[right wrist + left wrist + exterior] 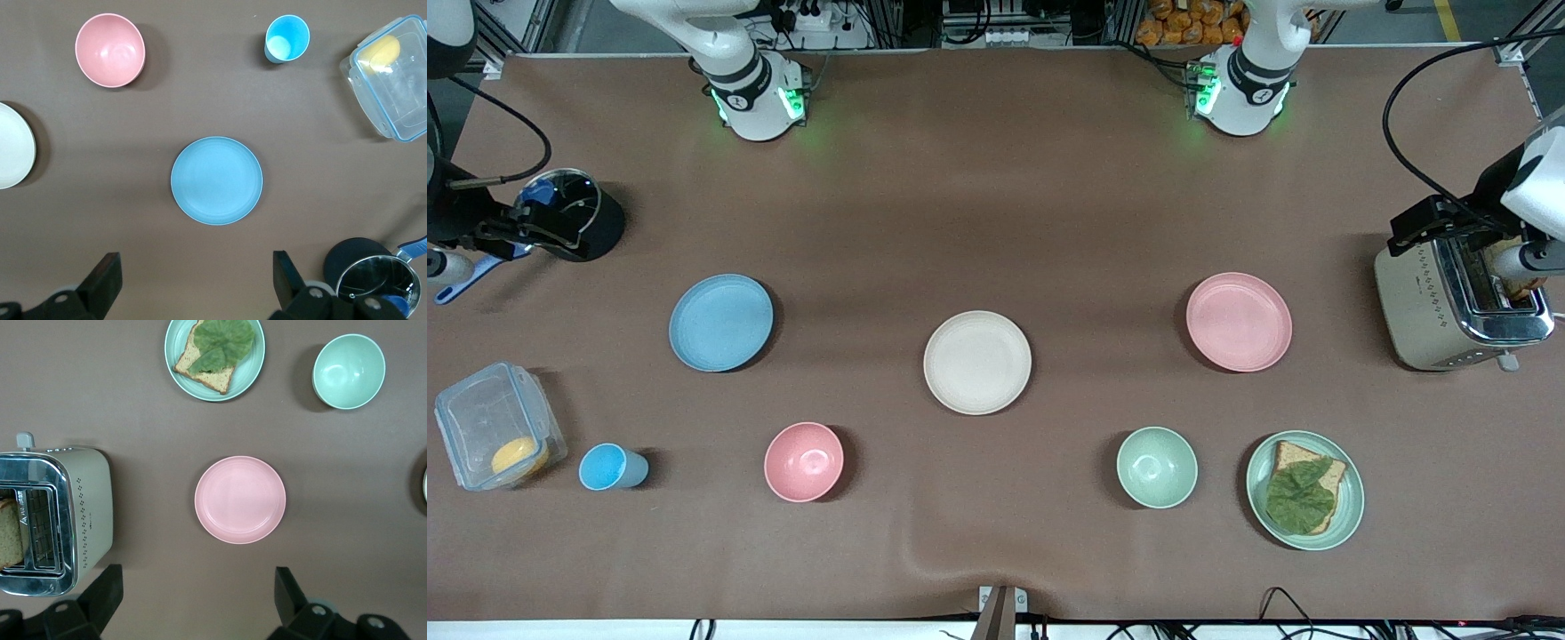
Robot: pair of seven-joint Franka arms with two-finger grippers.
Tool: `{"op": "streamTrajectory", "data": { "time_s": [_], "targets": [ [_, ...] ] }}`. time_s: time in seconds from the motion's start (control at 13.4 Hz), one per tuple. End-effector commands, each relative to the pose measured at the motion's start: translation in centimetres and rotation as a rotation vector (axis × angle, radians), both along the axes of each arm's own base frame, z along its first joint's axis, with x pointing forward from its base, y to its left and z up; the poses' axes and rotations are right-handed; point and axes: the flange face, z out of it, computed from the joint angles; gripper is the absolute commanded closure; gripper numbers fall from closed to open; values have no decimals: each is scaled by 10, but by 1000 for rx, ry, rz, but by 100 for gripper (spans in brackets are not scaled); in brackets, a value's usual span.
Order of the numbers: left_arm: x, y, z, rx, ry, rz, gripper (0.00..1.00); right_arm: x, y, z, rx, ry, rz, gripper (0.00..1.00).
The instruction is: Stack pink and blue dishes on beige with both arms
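The beige plate (977, 362) lies flat in the middle of the table, its edge also in the right wrist view (10, 155). The light blue plate (720, 322) lies toward the right arm's end, and the pink plate (1238, 321) toward the left arm's end. Both are empty and apart from the beige one. My left gripper (198, 583) hangs high and open over bare table beside the pink plate (240, 499). My right gripper (197, 267) hangs high and open beside the blue plate (217, 180). Neither holds anything.
A toaster (1449, 307) and a green plate with bread and lettuce (1304, 489) stand at the left arm's end. A green bowl (1157, 467), pink bowl (804, 461), blue cup (609, 467) and clear box (494, 427) line the near side. A black pot (569, 213) sits at the right arm's end.
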Motion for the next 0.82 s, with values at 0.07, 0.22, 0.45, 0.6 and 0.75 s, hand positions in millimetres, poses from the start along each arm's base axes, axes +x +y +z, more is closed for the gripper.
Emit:
{"op": "streamTrajectory", "data": {
  "time_s": [0.07, 0.22, 0.45, 0.6, 0.75],
  "targets": [
    [18, 3, -29, 22, 58, -6, 0, 1, 0, 2, -15, 8, -6, 0],
    [34, 9, -63, 22, 98, 6, 0, 1, -2, 1, -15, 9, -9, 0],
    [58, 30, -125, 14, 141, 41, 0, 1, -3, 0, -15, 11, -10, 0],
    [67, 34, -173, 4, 160, 17, 0, 0, -4, 0, -16, 11, -12, 0],
    [63, 63, -220, -11, 147, 36, 0, 0, -4, 0, -16, 11, -12, 0]
  ]
}}
